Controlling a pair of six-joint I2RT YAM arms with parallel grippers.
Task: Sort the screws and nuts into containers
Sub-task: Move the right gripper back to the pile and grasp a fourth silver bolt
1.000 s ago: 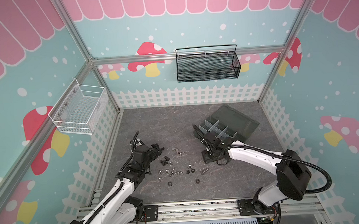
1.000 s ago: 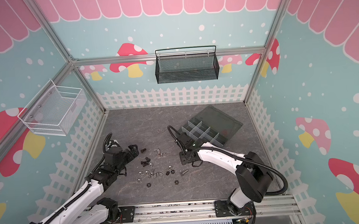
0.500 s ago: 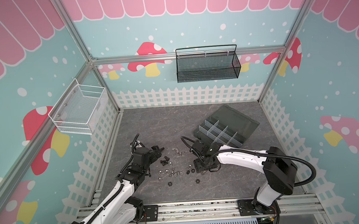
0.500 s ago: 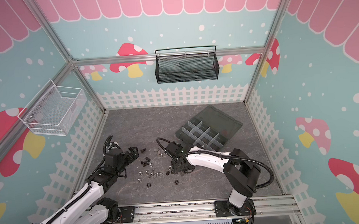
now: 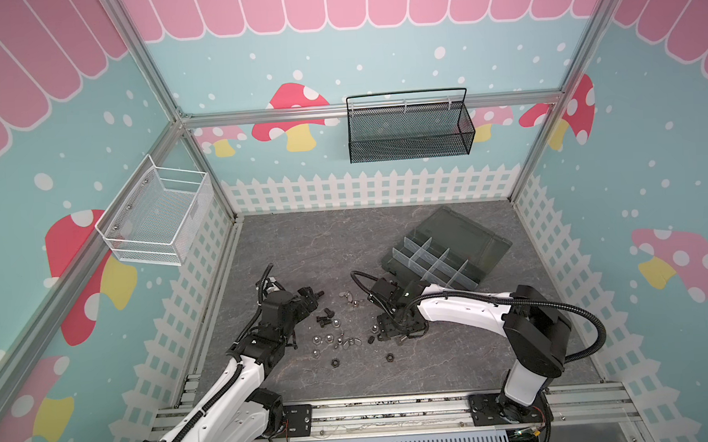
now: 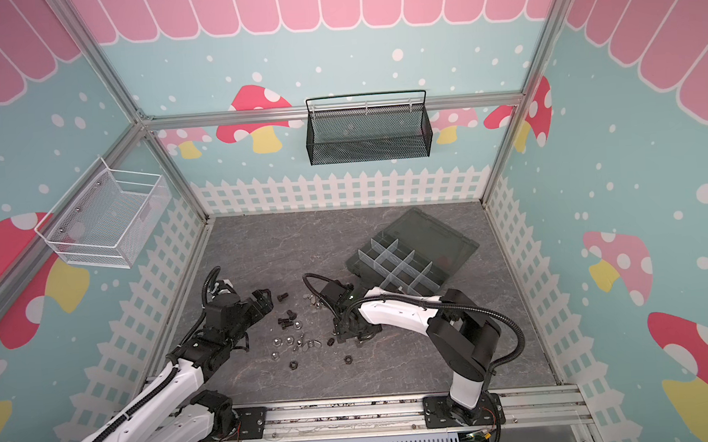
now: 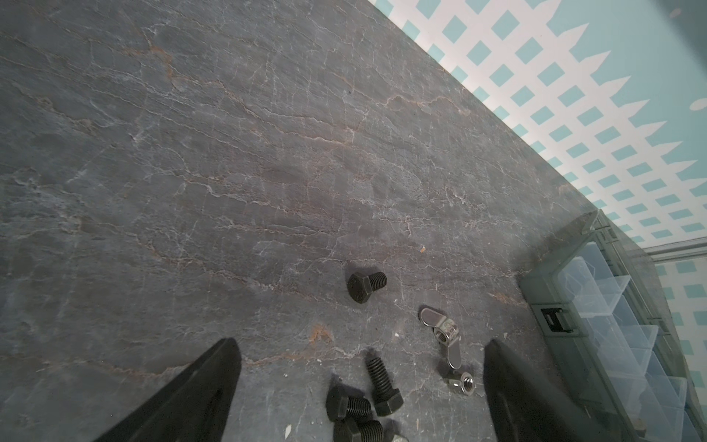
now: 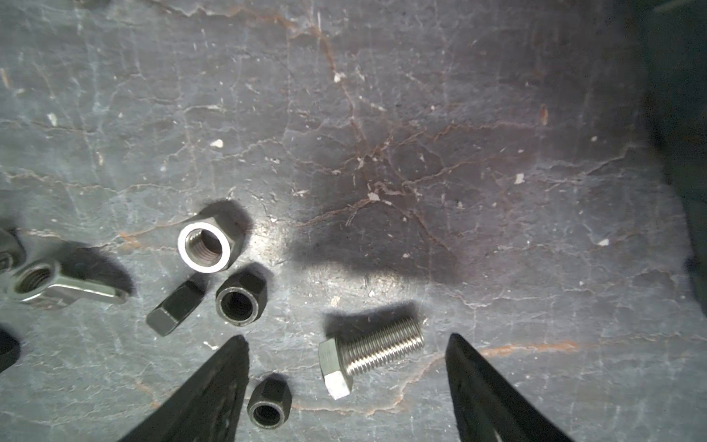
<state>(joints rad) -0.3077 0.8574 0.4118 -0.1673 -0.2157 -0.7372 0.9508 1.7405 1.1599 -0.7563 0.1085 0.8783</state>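
Note:
Several screws and nuts [image 5: 333,335] lie scattered on the slate floor between the arms in both top views. My right gripper [image 8: 347,338] stands open just above the floor, straddling a silver screw [image 8: 373,354] and a black nut [image 8: 269,405] without touching either. A silver nut [image 8: 204,247], a black nut [image 8: 240,300] and a wing nut [image 8: 49,285] lie beyond. My left gripper [image 7: 361,344] is open and empty, with black screws [image 7: 382,382] between its fingers and a wing nut [image 7: 440,333] nearby. The containers [image 5: 419,260], an open organizer box, sit at the right rear.
The organizer's lid [image 5: 465,233] lies flat behind its compartments. A black mesh basket [image 5: 408,130] hangs on the back wall and a white wire basket [image 5: 157,220] on the left wall. One black screw [image 7: 365,286] lies apart from the pile.
My right gripper has swung from beside the organizer box leftward onto the pile and its jaws have spread wider. The left arm has stayed put.

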